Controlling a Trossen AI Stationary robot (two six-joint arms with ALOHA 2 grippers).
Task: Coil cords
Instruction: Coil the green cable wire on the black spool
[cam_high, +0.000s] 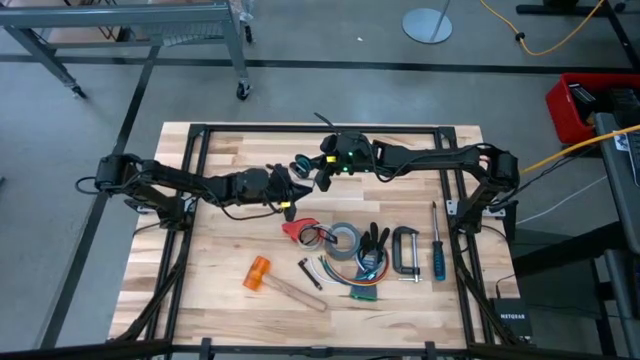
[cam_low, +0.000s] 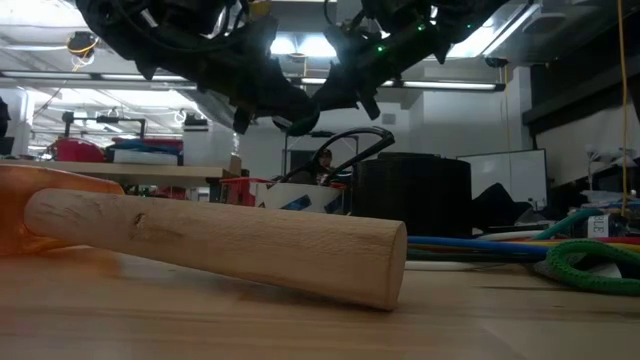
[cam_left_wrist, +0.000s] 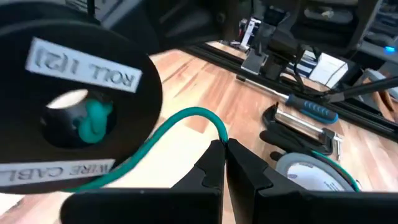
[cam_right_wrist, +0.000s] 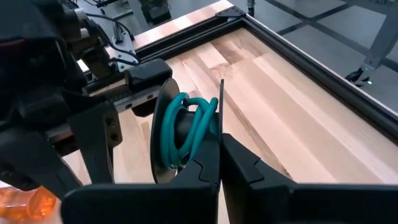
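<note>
The cord (cam_left_wrist: 186, 117) is a thin teal-green wire, partly wound on a small black spool (cam_high: 303, 165) held up above the table's middle. In the right wrist view the teal turns (cam_right_wrist: 186, 127) lie around the hub between the two flanges. My left gripper (cam_left_wrist: 224, 149) is shut on the cord's free stretch just beside the spool. My right gripper (cam_right_wrist: 221, 138) comes from the right and is shut on the spool. In the low view both grippers hang dark at the top, with the spool (cam_low: 300, 125) between them. My left gripper pinches the cord's free stretch (cam_left_wrist: 216, 129) between its two fingertips. From there the cord runs in a slack arc back to the spool's hub (cam_left_wrist: 93, 121), clear of the table. My right gripper pinches the rim of one thin flange (cam_right_wrist: 219, 106) between its two fingers, slanting down from the table's right. The spool is lifted clear, its flanges standing on edge.
On the table's near half lie an orange-headed hammer (cam_high: 270, 280), a red-handled tool (cam_high: 298, 228), a tape roll (cam_high: 345, 240), black pliers (cam_high: 373, 240), a clamp (cam_high: 405, 250), a blue screwdriver (cam_high: 437, 250) and a bundle of coloured wires (cam_high: 362, 288). The far half is bare wood.
</note>
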